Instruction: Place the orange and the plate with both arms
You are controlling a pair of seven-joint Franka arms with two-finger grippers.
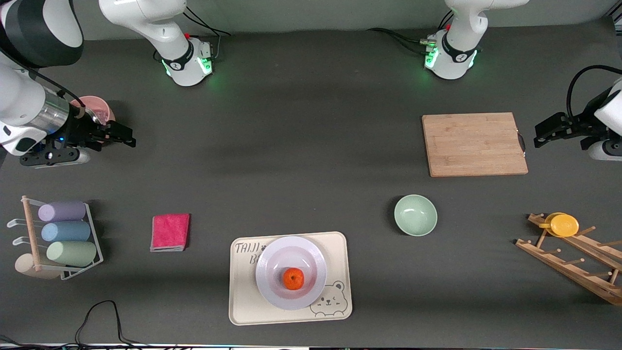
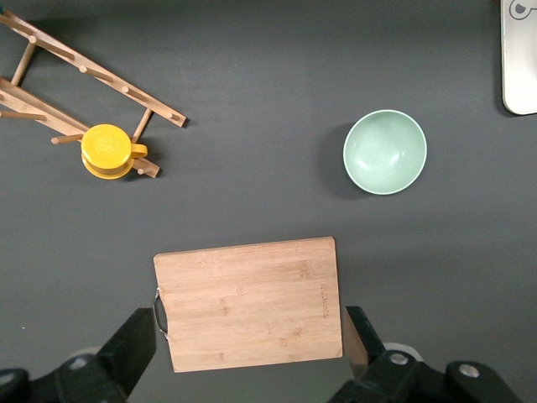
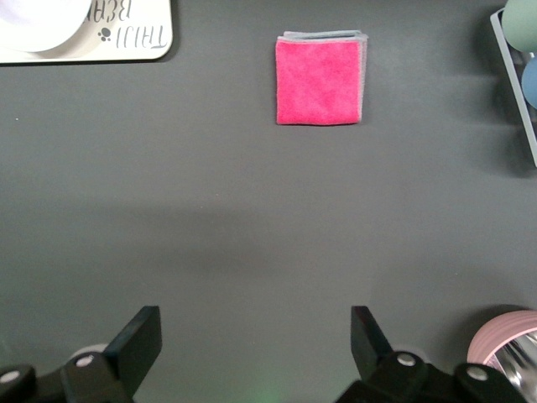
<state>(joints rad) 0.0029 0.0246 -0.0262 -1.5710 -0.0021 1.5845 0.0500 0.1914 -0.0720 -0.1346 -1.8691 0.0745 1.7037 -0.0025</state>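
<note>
The orange (image 1: 293, 278) rests in the shallow centre of the pale lavender-white plate (image 1: 270, 257). The plate stands on a cream bear-print tray (image 1: 241, 301) at the middle of the table, close to the front camera. My right gripper (image 1: 127, 137) hangs open and empty over the right arm's end of the table, beside a pink cup (image 1: 95, 107). In the right wrist view the right gripper (image 3: 256, 329) holds nothing, and an edge of the plate (image 3: 38, 25) shows. My left gripper (image 1: 538, 136) hangs open and empty by the cutting board's handle end; its wrist view does not show the orange or the plate.
A wooden cutting board (image 1: 474, 144) lies toward the left arm's end, with a mint-green bowl (image 1: 415, 215) nearer the camera. A wooden rack (image 1: 573, 257) carries a yellow cup (image 1: 562, 225). A pink cloth (image 1: 170, 232) and a wire rack of pastel cups (image 1: 65, 232) lie toward the right arm's end.
</note>
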